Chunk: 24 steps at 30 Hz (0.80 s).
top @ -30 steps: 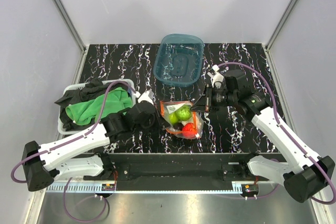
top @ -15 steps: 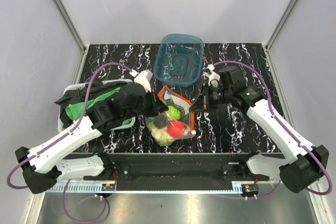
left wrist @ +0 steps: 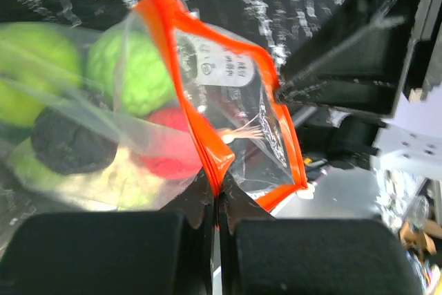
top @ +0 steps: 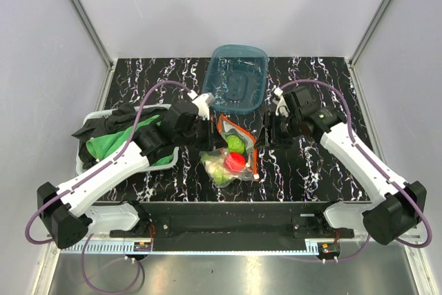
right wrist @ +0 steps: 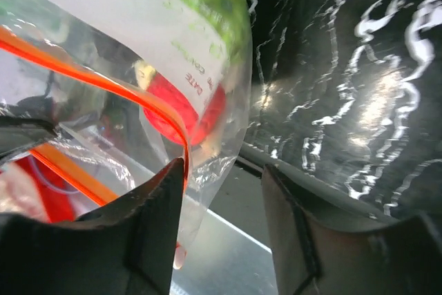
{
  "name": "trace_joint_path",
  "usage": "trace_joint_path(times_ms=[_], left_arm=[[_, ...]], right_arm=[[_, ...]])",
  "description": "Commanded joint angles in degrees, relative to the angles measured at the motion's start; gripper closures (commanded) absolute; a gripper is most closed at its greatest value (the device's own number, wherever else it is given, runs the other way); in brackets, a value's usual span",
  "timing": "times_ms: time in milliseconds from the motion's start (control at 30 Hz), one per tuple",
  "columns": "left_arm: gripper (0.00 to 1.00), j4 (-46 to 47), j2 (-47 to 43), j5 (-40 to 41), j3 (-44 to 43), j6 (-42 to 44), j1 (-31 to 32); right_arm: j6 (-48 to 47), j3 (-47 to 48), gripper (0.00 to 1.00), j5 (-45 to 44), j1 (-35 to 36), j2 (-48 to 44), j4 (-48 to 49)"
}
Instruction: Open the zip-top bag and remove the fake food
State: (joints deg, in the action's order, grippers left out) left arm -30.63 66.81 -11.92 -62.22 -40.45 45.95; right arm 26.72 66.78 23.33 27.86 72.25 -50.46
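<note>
The left tool [left wrist: 217, 202] has its two fingers pressed together on the orange strip [left wrist: 185, 94] of the bag [left wrist: 231, 112], pinching one lip near the middle of the mouth. The right tool [right wrist: 222, 167] has its fingers apart. The other lip runs along the inner face of one finger [right wrist: 148, 233], and nothing is clamped between them. From the left wrist, that finger's tip meets the far lip.

Between the two tools the mouth gapes in a narrow diamond, with the lips parted but not wide. The bag is held up just over the middle of the bench [top: 138, 81], its mouth toward the far side and its body sagging toward the near edge. The food [top: 236, 162] is all inside: green pieces, a red one, a dark one and a pale one, bunched at the low end.

This looks like the opening step, part done, with nothing taken out yet. Next, the right tool probably needs to close on its lip and pull away from the left to widen the mouth. Then the bag can be tipped or a piece reached for.
</note>
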Motion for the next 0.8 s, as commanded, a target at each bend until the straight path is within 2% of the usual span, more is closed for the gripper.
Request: trace_joint_path(times_ms=[0, 133, 200, 333, 433, 567, 767], left_arm=[[1.0, 7.8, 1.4, -7.6, -2.6, 2.4, -0.3], [1.0, 8.0, 3.5, -8.0, -5.2, 2.8, -1.0], [1.0, 8.0, 4.9, -9.4, -5.8, 1.9, -1.4], [1.0, 10.8, 5.5, -10.3, -5.1, -0.1, -1.4], [1.0, 12.0, 5.4, -9.8, -3.9, -1.1, -1.5], [1.0, 12.0, 5.6, -10.1, -4.1, -1.2, -1.5], [1.0, 12.7, 6.1, -10.8, -4.5, -1.8, -1.6]], right_arm=[[-6.5, 10.7, 0.39, -8.9, 0.4, 0.5, -8.2], [-5.9, 13.9, 0.41, -5.9, 0.4, 0.4, -4.9], [-5.3, 15.6, 0.48, -3.5, 0.4, 1.0, -3.3], [-6.1, 16.0, 0.7, 1.4, 1.8, 1.8, -0.4], [-6.0, 14.0, 0.76, 4.4, 4.1, 2.6, 1.7], [-5.1, 9.0, 0.78, 6.5, 6.3, 3.4, 5.6], [-5.9, 2.3, 0.78, 4.6, 6.4, 4.7, 8.1]])
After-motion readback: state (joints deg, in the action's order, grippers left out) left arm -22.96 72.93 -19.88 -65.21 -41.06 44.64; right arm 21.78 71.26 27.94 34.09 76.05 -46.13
